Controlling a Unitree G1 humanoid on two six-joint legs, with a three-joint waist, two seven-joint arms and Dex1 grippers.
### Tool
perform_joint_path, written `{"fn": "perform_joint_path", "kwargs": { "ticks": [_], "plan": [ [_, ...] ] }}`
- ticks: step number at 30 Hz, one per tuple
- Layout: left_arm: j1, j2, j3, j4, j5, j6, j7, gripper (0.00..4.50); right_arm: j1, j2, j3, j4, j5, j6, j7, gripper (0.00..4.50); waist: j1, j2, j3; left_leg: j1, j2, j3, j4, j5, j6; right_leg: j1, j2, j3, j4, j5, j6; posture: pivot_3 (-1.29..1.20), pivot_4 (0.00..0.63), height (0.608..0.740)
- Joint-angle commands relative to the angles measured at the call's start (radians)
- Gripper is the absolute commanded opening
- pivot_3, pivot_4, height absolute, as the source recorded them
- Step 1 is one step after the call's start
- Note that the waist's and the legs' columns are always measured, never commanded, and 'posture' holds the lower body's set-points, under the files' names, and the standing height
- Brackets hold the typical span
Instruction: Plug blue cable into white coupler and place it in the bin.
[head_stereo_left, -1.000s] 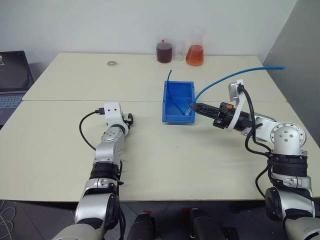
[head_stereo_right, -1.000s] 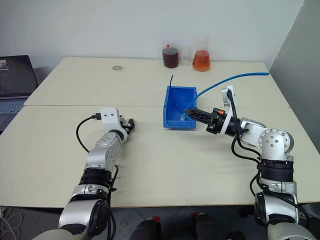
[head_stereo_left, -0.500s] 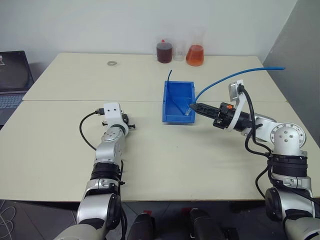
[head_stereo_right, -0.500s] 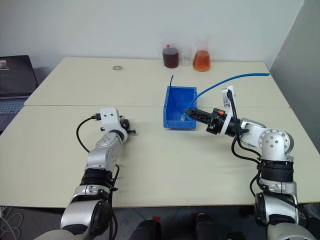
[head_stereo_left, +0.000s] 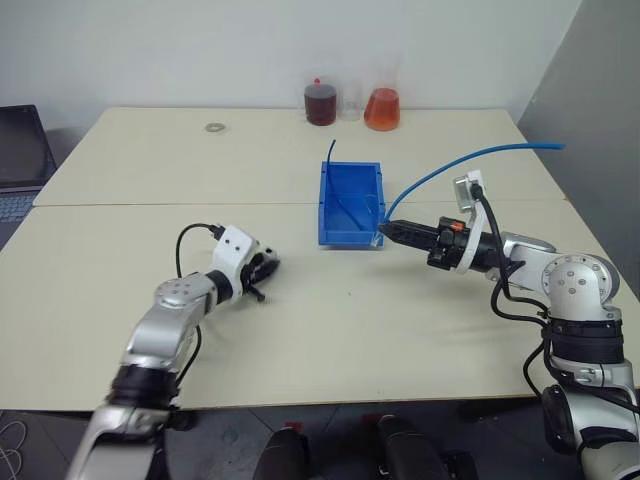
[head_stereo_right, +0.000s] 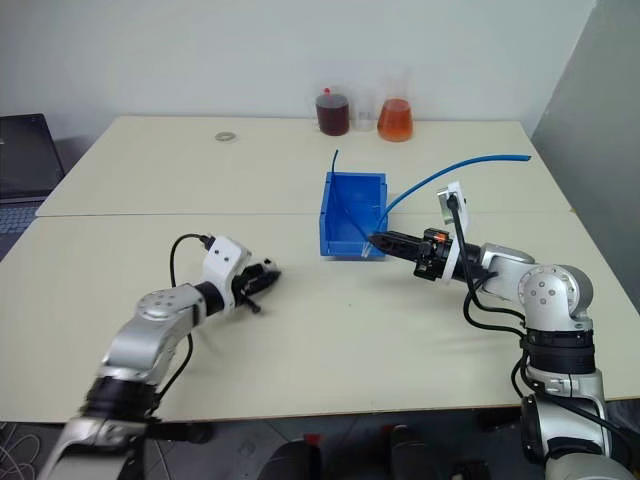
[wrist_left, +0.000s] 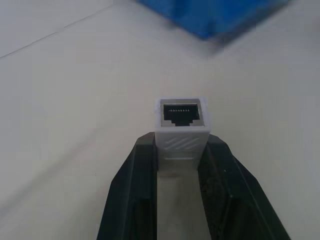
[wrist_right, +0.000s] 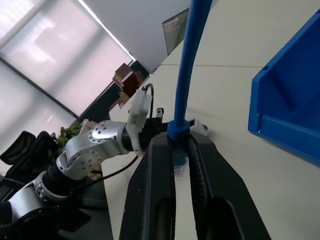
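Observation:
My left gripper (wrist_left: 181, 146) is shut on the white coupler (wrist_left: 181, 125), whose dark socket faces towards the wrist camera. In the head views that gripper (head_stereo_left: 267, 268) hangs low over the near table, left of the bin (head_stereo_left: 348, 239), and points right towards it. My right gripper (head_stereo_left: 386, 231) is shut on the blue cable (head_stereo_left: 450, 164) close to its clear plug (wrist_right: 180, 163). It points left, at the bin's near right corner. The cable arcs up and away to the right behind it.
A dark thin wire (head_stereo_left: 330, 152) pokes up from the bin's far left corner. Two flasks of coloured liquid (head_stereo_left: 381, 108) stand at the table's far edge, with a small metal ring (head_stereo_left: 214, 127) to their left. A laptop (head_stereo_left: 20, 150) lies at the far left.
My left gripper has shut on the coupler, drawn back towards me and swung round to point right at the bin. The right gripper has kept still with the cable.

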Motion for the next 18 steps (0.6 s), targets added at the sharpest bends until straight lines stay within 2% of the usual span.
{"fn": "perform_joint_path", "kwargs": {
  "ticks": [1, 5, 10, 14, 18],
  "plan": [
    [0.011, 0.003, -0.059, -0.056, -0.044, -0.154, -0.221, 0.78, -0.022, -0.032, 0.053, -0.066, -0.052, -0.062, 0.082, 0.13, 0.006, 0.001, 0.001, 0.001, -0.001, 0.001, 0.0, 0.0, 0.0, 0.0, 0.0, 0.001, 0.0, 0.0, 0.0, 0.0, 0.15, 0.74],
    [-0.054, -0.088, -0.14, 0.121, 0.002, -0.321, -0.344, 0.78, -0.035, -0.087, 0.17, -0.11, -0.162, -0.139, 0.186, 0.13, 0.013, 0.001, 0.001, 0.0, -0.001, 0.0, 0.001, 0.0, 0.0, 0.001, 0.0, 0.0, 0.0, -0.002, 0.004, 0.0, 0.15, 0.74],
    [-0.14, -0.156, -0.196, 0.359, 0.085, -0.511, -0.42, 0.78, -0.005, -0.131, 0.278, -0.169, -0.294, -0.261, 0.261, 0.13, 0.008, 0.001, 0.001, 0.0, 0.0, 0.0, 0.002, 0.0, 0.0, 0.001, 0.001, 0.0, -0.001, -0.002, 0.004, 0.0, 0.15, 0.74],
    [-0.204, -0.188, -0.221, 0.53, 0.134, -0.618, -0.469, 0.78, 0.067, -0.103, 0.328, -0.236, -0.38, -0.38, 0.259, 0.13, 0.008, 0.001, 0.0, 0.0, 0.0, 0.0, 0.002, 0.0, 0.0, 0.001, 0.001, 0.0, 0.0, 0.0, 0.001, 0.0, 0.15, 0.74],
    [-0.232, -0.2, -0.215, 0.594, 0.14, -0.657, -0.504, 0.78, 0.102, -0.049, 0.376, -0.216, -0.469, -0.498, 0.249, 0.13, 0.008, 0.001, 0.0, 0.001, 0.0, 0.0, 0.003, 0.0, 0.0, 0.001, 0.001, 0.001, 0.001, -0.001, 0.002, 0.0, 0.15, 0.74]
  ]
}}
